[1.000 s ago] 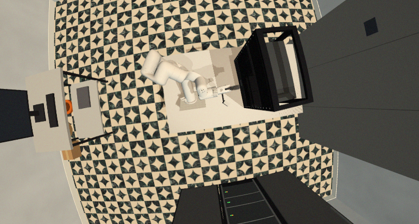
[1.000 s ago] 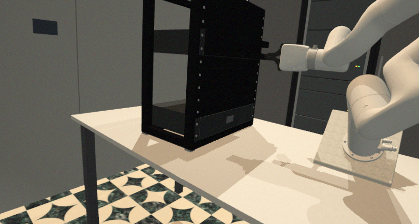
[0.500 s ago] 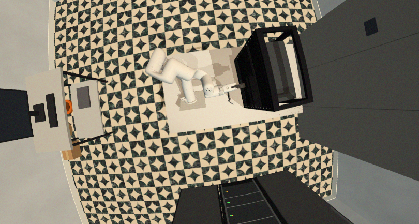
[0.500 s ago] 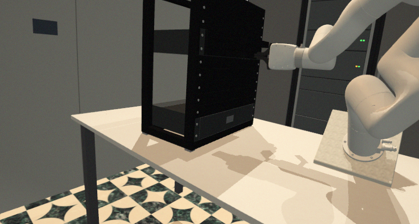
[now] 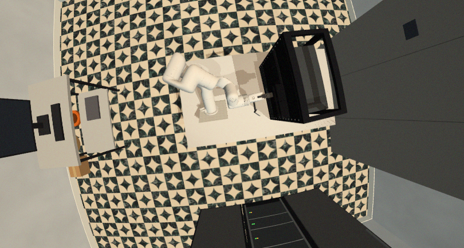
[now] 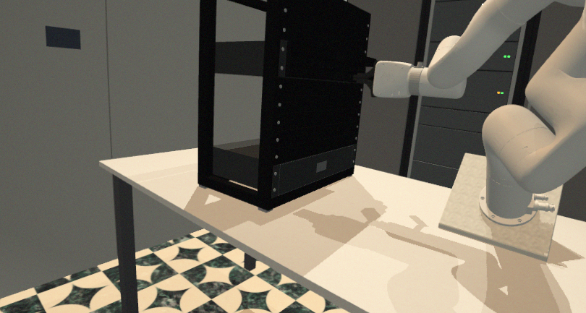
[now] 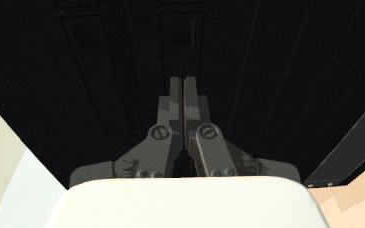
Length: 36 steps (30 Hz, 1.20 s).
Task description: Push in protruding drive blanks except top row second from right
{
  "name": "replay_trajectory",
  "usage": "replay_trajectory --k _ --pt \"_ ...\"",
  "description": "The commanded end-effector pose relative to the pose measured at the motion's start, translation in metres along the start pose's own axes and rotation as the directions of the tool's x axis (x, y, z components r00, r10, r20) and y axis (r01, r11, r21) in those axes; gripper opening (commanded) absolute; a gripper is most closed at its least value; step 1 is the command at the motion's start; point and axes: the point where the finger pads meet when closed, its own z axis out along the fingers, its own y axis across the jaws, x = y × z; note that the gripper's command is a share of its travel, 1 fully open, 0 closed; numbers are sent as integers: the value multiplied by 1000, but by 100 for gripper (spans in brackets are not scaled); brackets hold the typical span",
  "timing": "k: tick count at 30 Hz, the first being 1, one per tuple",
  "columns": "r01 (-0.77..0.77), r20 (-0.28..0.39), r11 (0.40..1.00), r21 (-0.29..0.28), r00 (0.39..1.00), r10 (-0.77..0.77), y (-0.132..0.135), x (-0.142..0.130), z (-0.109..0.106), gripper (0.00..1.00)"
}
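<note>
Fingers pressed together, nothing between them, tips at the dark chassis front on a blank; which one, can't tell. Gripper level at the upper half of the rack on the table. Best pushed straight along the blank's long axis, front to back, slow, no side load. Front faces the arm.

Soft tabletop shadows; dark wrist view; top view warped.
</note>
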Motion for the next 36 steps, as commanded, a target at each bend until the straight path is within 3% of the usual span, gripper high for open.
replay_trajectory --k 1,36 --pt "2 0 1000 3 1000 -2 -2 0 1 0" --pt "2 0 1000 3 1000 -2 -2 0 11 0"
